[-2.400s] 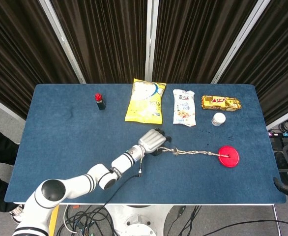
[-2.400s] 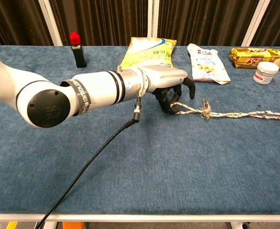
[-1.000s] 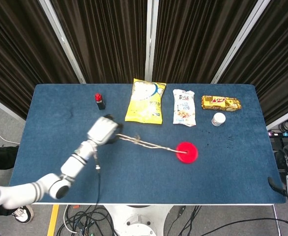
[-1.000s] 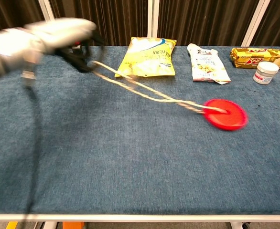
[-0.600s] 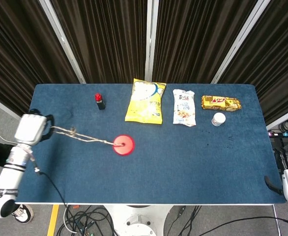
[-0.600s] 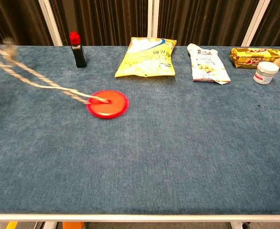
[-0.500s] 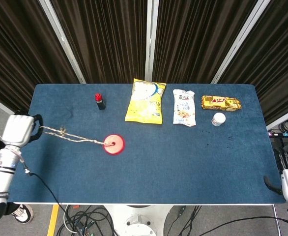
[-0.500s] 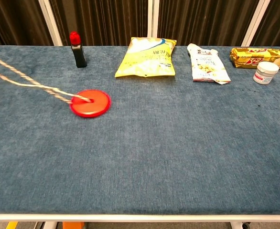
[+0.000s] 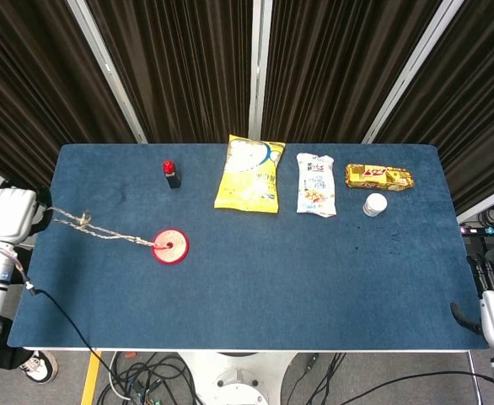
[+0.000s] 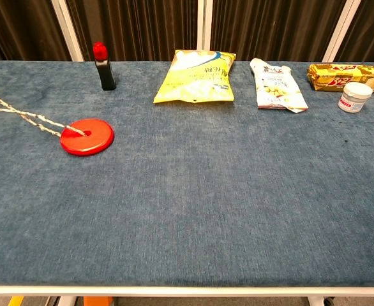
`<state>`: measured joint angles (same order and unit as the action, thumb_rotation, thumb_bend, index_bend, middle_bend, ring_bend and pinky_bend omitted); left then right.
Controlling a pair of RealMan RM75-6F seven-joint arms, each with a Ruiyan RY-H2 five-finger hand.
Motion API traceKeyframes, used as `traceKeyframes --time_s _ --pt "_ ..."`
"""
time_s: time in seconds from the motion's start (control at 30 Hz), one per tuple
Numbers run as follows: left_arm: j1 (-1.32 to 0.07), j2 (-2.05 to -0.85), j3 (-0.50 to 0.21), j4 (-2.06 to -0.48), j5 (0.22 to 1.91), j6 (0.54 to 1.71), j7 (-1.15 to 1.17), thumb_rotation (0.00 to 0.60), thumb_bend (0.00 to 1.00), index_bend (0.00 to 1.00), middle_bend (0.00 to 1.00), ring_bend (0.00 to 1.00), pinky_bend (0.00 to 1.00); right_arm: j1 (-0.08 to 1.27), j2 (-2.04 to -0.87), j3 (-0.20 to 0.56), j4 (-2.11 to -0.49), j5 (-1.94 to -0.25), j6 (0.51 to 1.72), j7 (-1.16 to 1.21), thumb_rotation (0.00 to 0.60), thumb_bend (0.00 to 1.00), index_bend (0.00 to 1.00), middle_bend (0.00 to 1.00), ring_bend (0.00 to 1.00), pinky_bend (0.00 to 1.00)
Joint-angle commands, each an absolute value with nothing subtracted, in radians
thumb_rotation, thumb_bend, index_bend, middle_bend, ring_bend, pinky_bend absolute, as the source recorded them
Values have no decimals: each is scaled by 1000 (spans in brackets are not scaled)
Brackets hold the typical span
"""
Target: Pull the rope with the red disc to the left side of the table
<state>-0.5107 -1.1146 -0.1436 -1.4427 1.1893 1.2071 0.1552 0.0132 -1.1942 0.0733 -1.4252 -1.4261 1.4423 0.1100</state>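
The long blue felt-covered desk (image 9: 314, 270) carries everything, its back edge lined with goods that sit well apart from the working area, presumably so the pull has a free lane across the front. Largest of these is the yellow crinkled snack bag (image 9: 249, 174), then the white printed snack pouch (image 9: 317, 184) beside it, the gold-wrapped bar (image 9: 379, 176) further right, the small white lidded jar (image 9: 374, 204) just in front of the bar, and the little dark bottle with a red cap (image 9: 172, 173) standing upright toward the left. The white left hand (image 9: 9, 216) sits off the desk's left edge, clenched around the end of the pale braided rope (image 9: 104, 231), which runs taut from it across the felt; the hand is held well above the desk top, so the rope slants up to it from the disc. At the rope's far end lies the flat red plastic disc (image 9: 170, 245), flat on the left part of the desk in front of the bottle, so the task looks essentially done. The right hand (image 9: 493, 287) shows only partly at the lower right, off the desk; it is open.
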Motion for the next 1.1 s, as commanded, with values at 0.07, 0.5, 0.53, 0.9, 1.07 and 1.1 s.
traceKeyframes --time_s 0.07,0.5,0.53,0.9,1.07,1.1 --pt "-563 -1135 -189 -1492 1230 1215 182 600 448 778 953 625 303 13 -1194 75 -1427 -1425 1445 108 600 217 0 16 0 0" --pt "-675 -1287 -142 -1502 1284 1012 127 600 294 237 376 189 205 10 -1200 78 -1396 -1409 1437 145 600 218 0 22 0 0" --pt "-679 -1270 -134 -1513 1269 975 119 600 234 108 180 81 162 10 -1201 78 -1393 -1407 1434 147 600 218 0 23 0 0" --pt "-600 -1131 -120 -1646 1173 1002 121 600 0 0 0 0 69 15 -1208 74 -1390 -1412 1428 142 600 218 0 23 0 0" --pt "-477 -1091 -64 -1710 1278 1192 135 600 0 0 0 0 71 13 -1204 74 -1399 -1416 1436 141 600 218 0 23 0 0" --pt "-447 -1099 -50 -1704 1301 1238 139 600 0 0 0 0 71 13 -1202 74 -1403 -1418 1438 141 600 218 0 23 0 0"
